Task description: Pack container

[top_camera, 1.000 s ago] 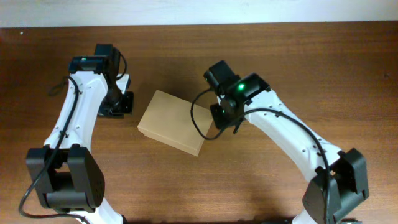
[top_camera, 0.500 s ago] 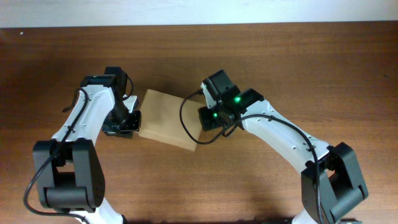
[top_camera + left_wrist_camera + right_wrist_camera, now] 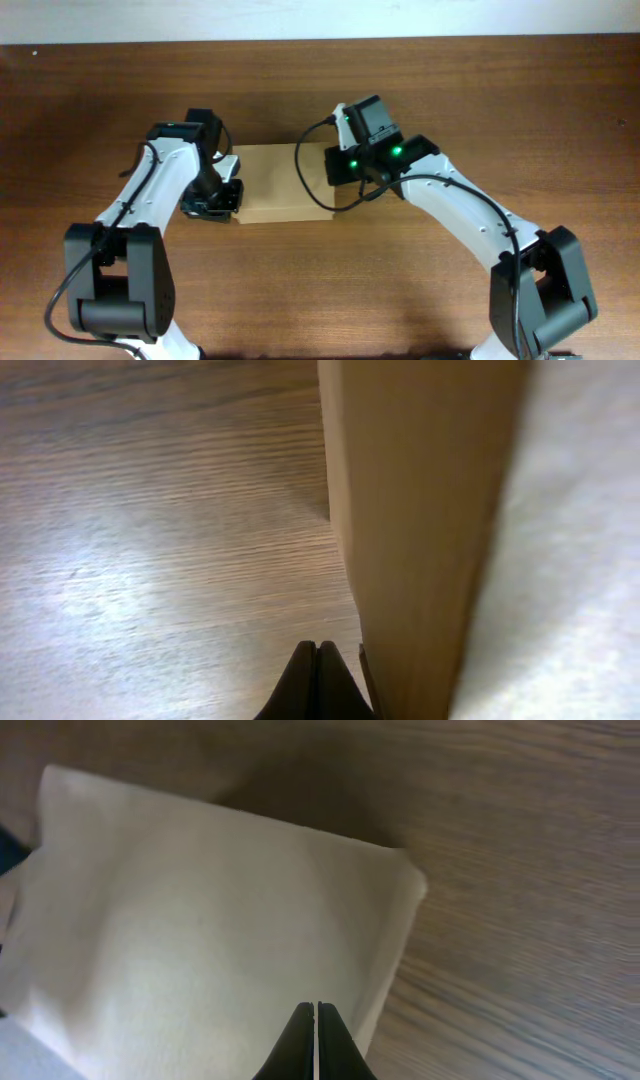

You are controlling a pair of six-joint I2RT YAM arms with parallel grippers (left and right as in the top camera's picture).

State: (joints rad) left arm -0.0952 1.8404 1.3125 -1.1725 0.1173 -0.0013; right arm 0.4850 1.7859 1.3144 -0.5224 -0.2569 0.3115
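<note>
The container (image 3: 282,182) is a closed tan cardboard box lying flat at the table's middle, its long sides level with the table's edge. My left gripper (image 3: 228,196) is shut and empty, pressed against the box's left side; in the left wrist view the fingertips (image 3: 316,660) sit beside the box's side wall (image 3: 420,510). My right gripper (image 3: 335,170) is shut and empty at the box's right end; in the right wrist view its tips (image 3: 316,1020) hover over the box's pale top (image 3: 200,930).
The wooden table (image 3: 480,100) surrounds the box. A pale wall strip (image 3: 300,20) runs along the far edge.
Both arms have closed in on the box from each side. The box has turned from a diagonal lie to square with the table and shifted slightly away.
</note>
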